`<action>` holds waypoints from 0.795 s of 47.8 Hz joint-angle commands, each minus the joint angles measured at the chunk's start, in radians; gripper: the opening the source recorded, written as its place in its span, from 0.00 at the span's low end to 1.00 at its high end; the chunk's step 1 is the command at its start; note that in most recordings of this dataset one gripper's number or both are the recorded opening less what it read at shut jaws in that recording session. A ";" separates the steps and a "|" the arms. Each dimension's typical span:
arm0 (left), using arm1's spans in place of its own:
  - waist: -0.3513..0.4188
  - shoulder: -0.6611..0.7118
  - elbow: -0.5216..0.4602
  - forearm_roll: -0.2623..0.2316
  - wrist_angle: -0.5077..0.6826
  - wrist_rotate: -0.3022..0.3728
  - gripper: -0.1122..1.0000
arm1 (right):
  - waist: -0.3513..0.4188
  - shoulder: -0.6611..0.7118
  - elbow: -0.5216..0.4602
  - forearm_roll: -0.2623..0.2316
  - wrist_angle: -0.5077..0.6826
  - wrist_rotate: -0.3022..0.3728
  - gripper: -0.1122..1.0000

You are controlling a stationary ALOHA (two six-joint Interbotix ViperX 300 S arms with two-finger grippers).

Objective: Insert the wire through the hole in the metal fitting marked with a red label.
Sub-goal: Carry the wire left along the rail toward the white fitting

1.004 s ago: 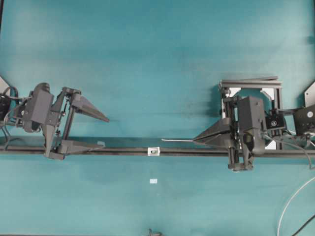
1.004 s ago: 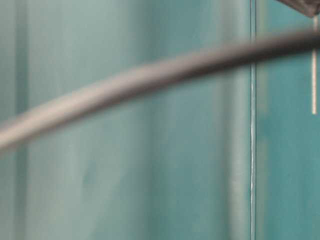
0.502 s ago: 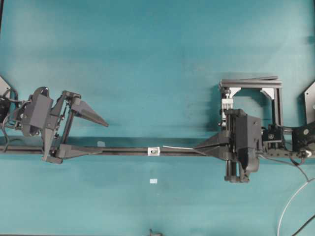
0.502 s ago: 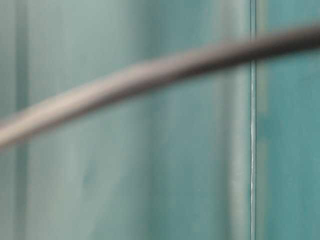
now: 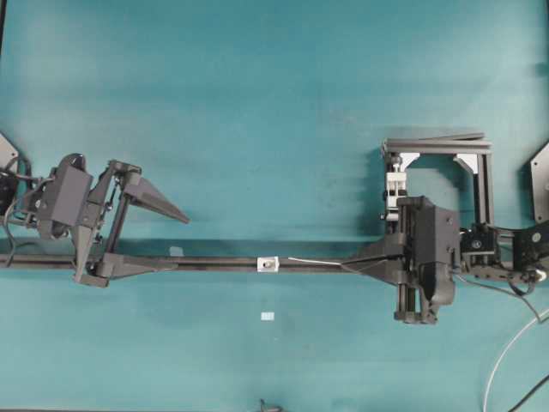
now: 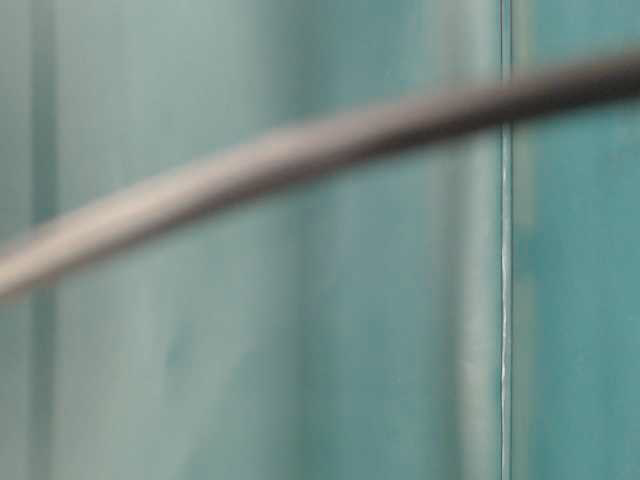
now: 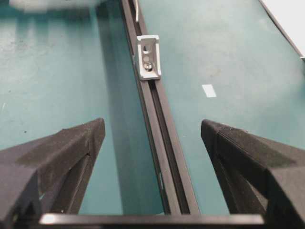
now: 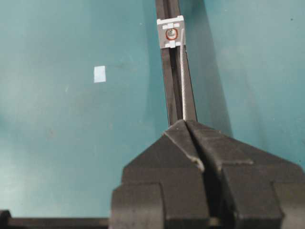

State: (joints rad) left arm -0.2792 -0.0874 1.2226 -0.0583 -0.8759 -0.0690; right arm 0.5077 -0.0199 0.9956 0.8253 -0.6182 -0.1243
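The small silvery metal fitting (image 5: 268, 264) sits on the black rail (image 5: 214, 262). Its hole (image 8: 171, 34) is ringed in red on the face towards the right wrist camera. My right gripper (image 5: 346, 263) is shut on the wire (image 5: 313, 261), which sticks out along the rail. The wire (image 8: 182, 81) ends at the fitting's (image 8: 171, 32) lower right edge, just right of the hole. My left gripper (image 5: 178, 240) is open and empty, its fingers astride the rail (image 7: 162, 143), well short of the fitting (image 7: 148, 57).
A white clamp block in a black frame (image 5: 437, 163) stands behind the right arm. A pale paper square (image 5: 268, 317) lies in front of the rail. A white cable (image 5: 510, 352) curves at the lower right. A blurred thick cable (image 6: 300, 150) crosses the table-level view.
My right gripper has come towards the near side onto the line of the rail, bringing the wire over it. Gripper tip and wire have left the table-level view. The left gripper shifted slightly left.
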 commanded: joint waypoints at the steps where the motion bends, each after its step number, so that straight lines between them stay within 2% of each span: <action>1: -0.005 -0.006 -0.008 -0.002 0.006 -0.002 0.68 | 0.008 -0.002 -0.008 0.003 -0.012 0.000 0.09; 17: -0.005 -0.006 -0.003 -0.002 0.028 -0.005 0.68 | 0.023 0.049 -0.017 0.006 -0.071 0.012 0.09; 27: -0.005 -0.005 -0.005 -0.002 0.026 -0.005 0.68 | 0.028 0.066 -0.017 0.006 -0.074 0.038 0.09; 38: -0.006 -0.005 -0.011 -0.002 0.031 -0.006 0.68 | 0.029 0.067 -0.017 0.008 -0.074 0.038 0.09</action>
State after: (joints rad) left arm -0.2792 -0.0874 1.2226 -0.0583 -0.8422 -0.0736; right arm 0.5308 0.0568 0.9925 0.8314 -0.6842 -0.0874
